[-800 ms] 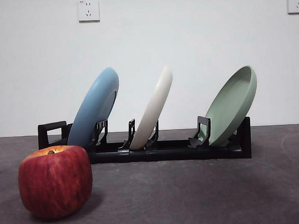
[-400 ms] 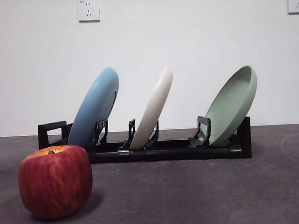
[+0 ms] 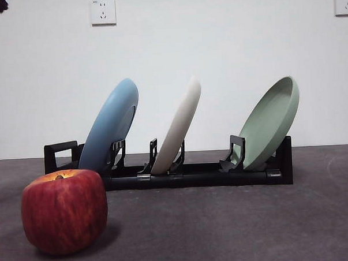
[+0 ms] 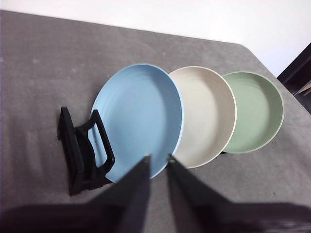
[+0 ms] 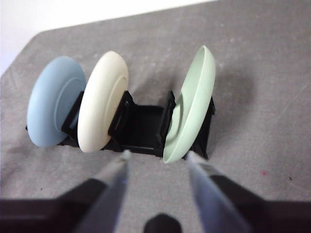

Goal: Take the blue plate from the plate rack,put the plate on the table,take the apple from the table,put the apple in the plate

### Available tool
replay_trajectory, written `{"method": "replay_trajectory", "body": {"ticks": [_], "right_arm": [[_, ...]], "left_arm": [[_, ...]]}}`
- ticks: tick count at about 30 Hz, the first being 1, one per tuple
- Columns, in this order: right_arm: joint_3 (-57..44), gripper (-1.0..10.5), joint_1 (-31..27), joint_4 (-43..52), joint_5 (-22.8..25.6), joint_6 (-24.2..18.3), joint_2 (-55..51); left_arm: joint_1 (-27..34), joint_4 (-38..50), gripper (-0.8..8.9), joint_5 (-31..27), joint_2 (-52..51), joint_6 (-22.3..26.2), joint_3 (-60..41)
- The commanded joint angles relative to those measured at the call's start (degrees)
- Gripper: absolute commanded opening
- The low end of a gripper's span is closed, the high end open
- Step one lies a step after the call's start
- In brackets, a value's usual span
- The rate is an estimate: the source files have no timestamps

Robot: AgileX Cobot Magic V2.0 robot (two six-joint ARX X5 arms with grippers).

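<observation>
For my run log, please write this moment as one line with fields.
blue plate: in plate rack | apple: on table | left gripper: above rack, facing blue plate, nearly closed, empty | right gripper: open, empty

Bright even light, soft shadow beside the apple (image 3: pixel 64 211), wrist views slightly blurred

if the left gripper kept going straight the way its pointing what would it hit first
Most likely the blue plate: the left gripper points at its lower rim, where it leans in the plate rack, jaws slightly apart. Depth is hard to judge from the wrist view, so it could instead meet the table just short of it.
</observation>
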Motion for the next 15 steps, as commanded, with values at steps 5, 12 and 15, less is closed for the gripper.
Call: {"method": "replay_trajectory", "body": {"ticks": [5,12,15], "right_arm": [[0.1,3.5,0.0,0.6,0.0,-0.5,0.2],[0.1,3.5,0.0,0.6,-0.1,-0.4,0.2],[0.1,3.5,0.0,0.5,0.0,-0.3,0.2]], "left_arm": [[-2.7,2.4,4.67,0.1,4.6,-1.1,0.9],[-9.5,1.7,4.66,-1.4,21.1,-0.9,15.1],[-12.8,-2.2,4.66,-2.5,29.1,-0.7,23.3]]}}
